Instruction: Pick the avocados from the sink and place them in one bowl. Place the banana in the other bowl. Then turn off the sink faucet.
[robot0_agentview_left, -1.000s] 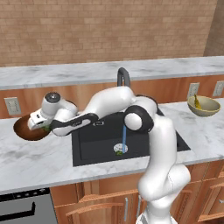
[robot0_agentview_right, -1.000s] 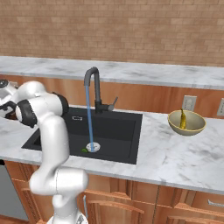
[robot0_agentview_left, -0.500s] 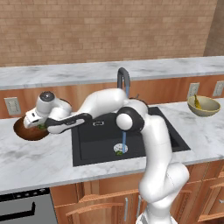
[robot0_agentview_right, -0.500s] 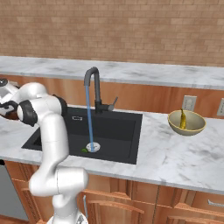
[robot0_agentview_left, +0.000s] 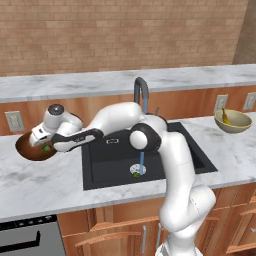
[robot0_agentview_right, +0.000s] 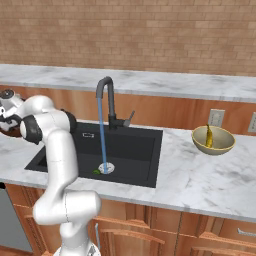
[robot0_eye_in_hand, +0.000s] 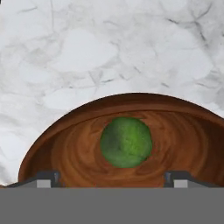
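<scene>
Jaws spread wide, holding nothing, the two dark fingertips (robot0_eye_in_hand: 47, 178) far apart at the bottom of the hand view. Gripper (robot0_eye_in_hand: 113, 179) poised over the dark wooden bowl (robot0_eye_in_hand: 65, 148), with one green avocado (robot0_eye_in_hand: 126, 141) lying loose on the bowl's floor between and beyond the tips, clear of both. In the left base view, same bowl (robot0_agentview_left: 27, 150) on the marble counter (robot0_agentview_left: 45, 182) well left of the black sink (robot0_agentview_left: 107, 167), a bit of green (robot0_agentview_left: 46, 147) showing inside it just under the hand. Arm stretched low from the base across the sink's back left corner to the bowl. Down in the basin, a second avocado (robot0_agentview_left: 135, 174) beside the round drain, seen also from the right (robot0_agentview_right: 96, 171). Faucet (robot0_agentview_right: 106, 102) at the back of the sink, a blue stream of water (robot0_agentview_right: 102, 135) falling to the drain. Far to the right on the counter, the pale beige bowl (robot0_agentview_right: 214, 146) with the yellow banana (robot0_agentview_right: 208, 137) propped inside it.
</scene>
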